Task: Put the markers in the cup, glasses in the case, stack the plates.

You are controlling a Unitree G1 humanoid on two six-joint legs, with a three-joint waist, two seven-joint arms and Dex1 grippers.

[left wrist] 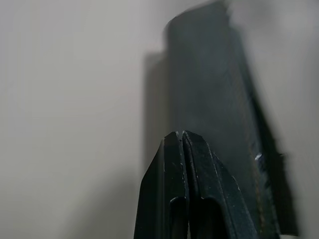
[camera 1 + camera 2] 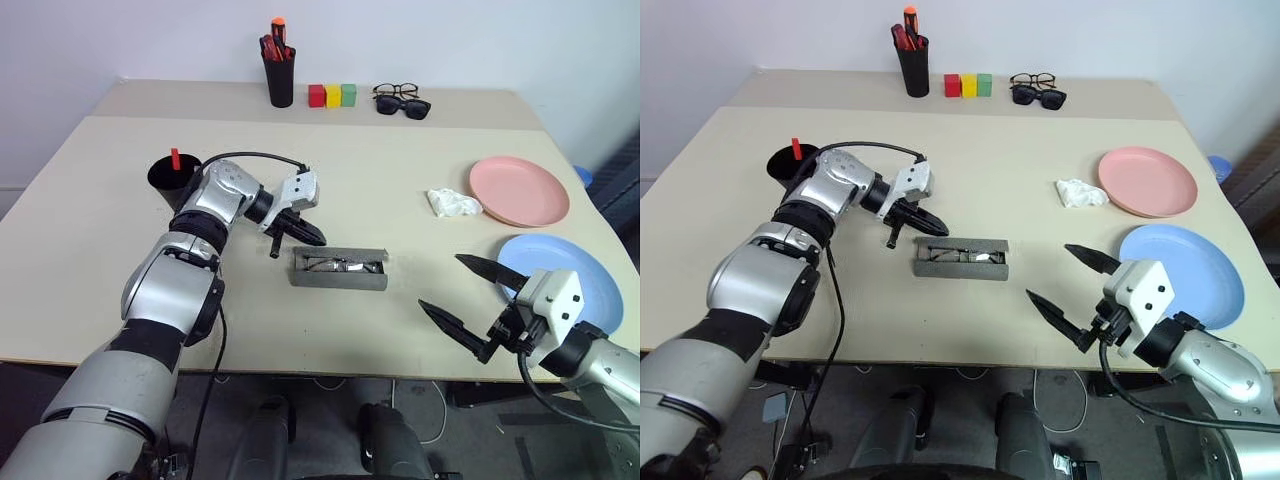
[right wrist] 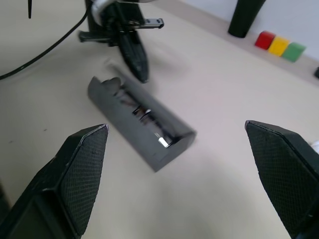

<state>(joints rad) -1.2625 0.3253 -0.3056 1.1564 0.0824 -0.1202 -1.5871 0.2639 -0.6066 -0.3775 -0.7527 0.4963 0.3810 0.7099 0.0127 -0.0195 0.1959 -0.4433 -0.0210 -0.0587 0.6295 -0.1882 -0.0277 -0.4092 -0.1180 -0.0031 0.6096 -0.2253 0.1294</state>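
The grey case [image 2: 338,270] lies open at the table's middle with the thin-framed glasses [image 2: 340,266] inside. My left gripper [image 2: 310,237] is shut, empty, its tips just off the case's left end. At the far left stands the black cup [image 2: 165,180], and a red-tipped marker [image 2: 174,158] sticks out of it. The pink plate [image 2: 519,190] and the blue plate [image 2: 560,275] lie one behind the other on the right, apart. Near the table's front edge, in front of the blue plate, my right gripper [image 2: 440,281] hovers open and holds nothing.
A black pen holder [image 2: 280,75] with red and orange pens, three coloured blocks [image 2: 332,95] and black sunglasses with a second pair [image 2: 402,102] line the back. A crumpled white tissue [image 2: 452,203] lies left of the pink plate.
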